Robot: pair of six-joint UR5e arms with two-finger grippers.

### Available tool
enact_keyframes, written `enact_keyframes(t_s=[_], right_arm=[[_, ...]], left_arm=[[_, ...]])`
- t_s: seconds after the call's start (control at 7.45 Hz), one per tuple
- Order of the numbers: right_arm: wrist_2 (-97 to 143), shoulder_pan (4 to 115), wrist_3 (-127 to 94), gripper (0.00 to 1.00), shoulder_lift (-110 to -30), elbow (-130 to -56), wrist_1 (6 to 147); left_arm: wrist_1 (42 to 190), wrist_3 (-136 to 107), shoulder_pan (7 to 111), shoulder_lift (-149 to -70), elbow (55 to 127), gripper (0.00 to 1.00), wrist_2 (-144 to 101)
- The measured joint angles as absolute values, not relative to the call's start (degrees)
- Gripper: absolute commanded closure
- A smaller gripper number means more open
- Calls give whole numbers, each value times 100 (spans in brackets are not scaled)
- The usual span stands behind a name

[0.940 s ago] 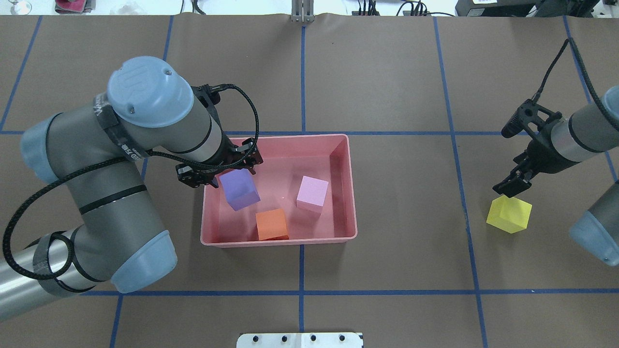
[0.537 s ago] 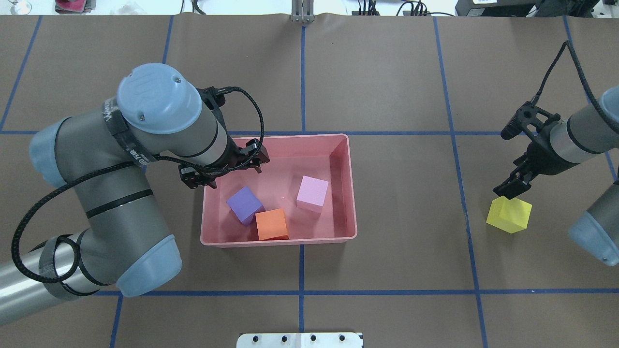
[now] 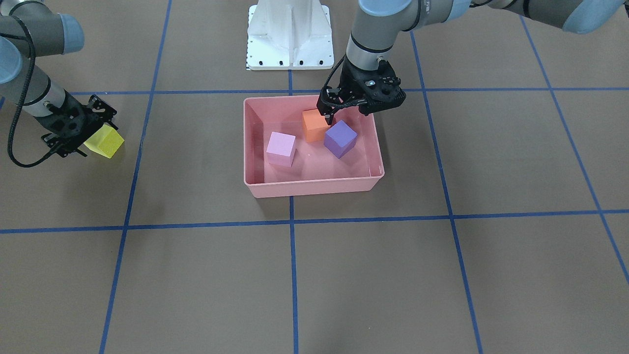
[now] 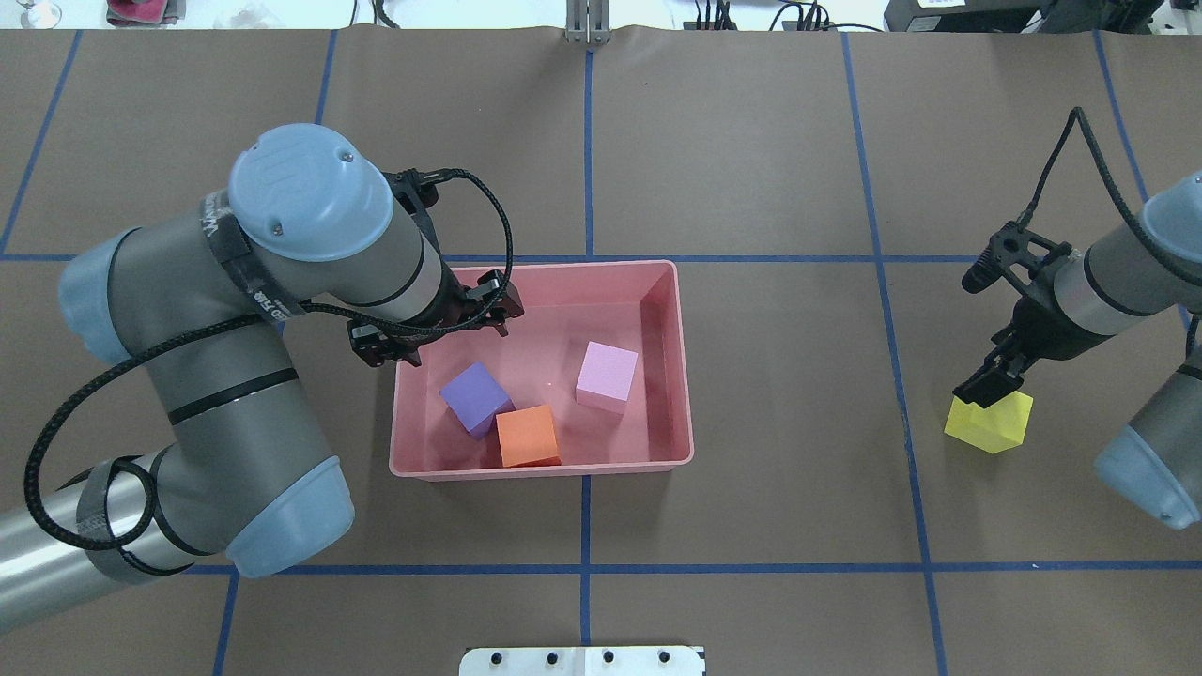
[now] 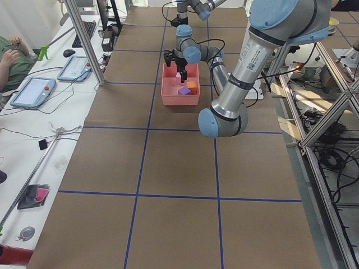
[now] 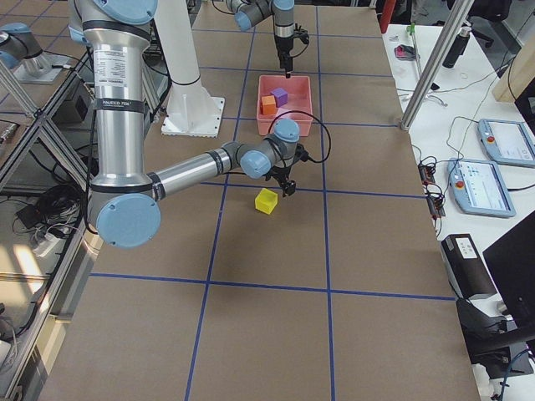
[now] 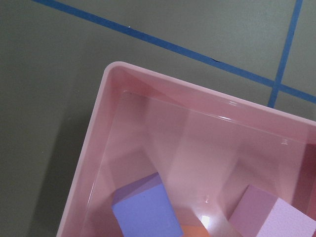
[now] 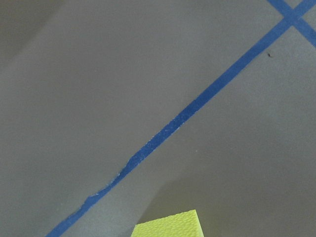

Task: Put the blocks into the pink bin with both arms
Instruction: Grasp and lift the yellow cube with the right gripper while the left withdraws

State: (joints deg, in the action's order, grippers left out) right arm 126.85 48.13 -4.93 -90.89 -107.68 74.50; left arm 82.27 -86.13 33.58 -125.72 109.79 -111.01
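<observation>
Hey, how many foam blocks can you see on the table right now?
4. The purple block, orange block and pink-lilac block lie inside the pink bin. The yellow block sits on the table, outside the bin on the robot's right. None appear to be hidden.

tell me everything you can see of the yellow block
The yellow block is a small matte, foam-like cube, resting on the brown table cover outside the pink bin, on the robot's right, askew to the blue tape lines. The right gripper hangs over its edge; contact cannot be told.
</observation>
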Motion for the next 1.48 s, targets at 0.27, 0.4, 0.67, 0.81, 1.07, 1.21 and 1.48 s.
enact_keyframes(t_s=[0.27, 0.4, 0.67, 0.81, 1.07, 1.21, 1.48], right_arm=[[12675, 4715, -505, 0, -9206, -10744, 7458], [12646, 4655, -514, 0, -9251, -10719, 7461], [12617, 4577, -534, 44, -9292, -10636, 7462], [12612, 4560, -553, 89, -9295, -10605, 7462], [12601, 4552, -589, 100, -9297, -10585, 7462], [12618, 4577, -594, 100, -9289, -10613, 7462], [12834, 4882, -604, 100, -9266, -10763, 7490]], left_arm=[[8234, -8608, 3357, -12567, 10983, 0, -11101], [8240, -8606, 3355, -12565, 10981, 0, -11101], [8251, -8605, 3344, -12559, 10983, 0, -11101], [8259, -8602, 3342, -12555, 10985, 0, -11101], [8269, -8597, 3340, -12559, 10989, 0, -11101], [8267, -8594, 3343, -12567, 11010, 0, -11102], [8217, -8495, 3463, -12519, 11260, 0, -11121]])
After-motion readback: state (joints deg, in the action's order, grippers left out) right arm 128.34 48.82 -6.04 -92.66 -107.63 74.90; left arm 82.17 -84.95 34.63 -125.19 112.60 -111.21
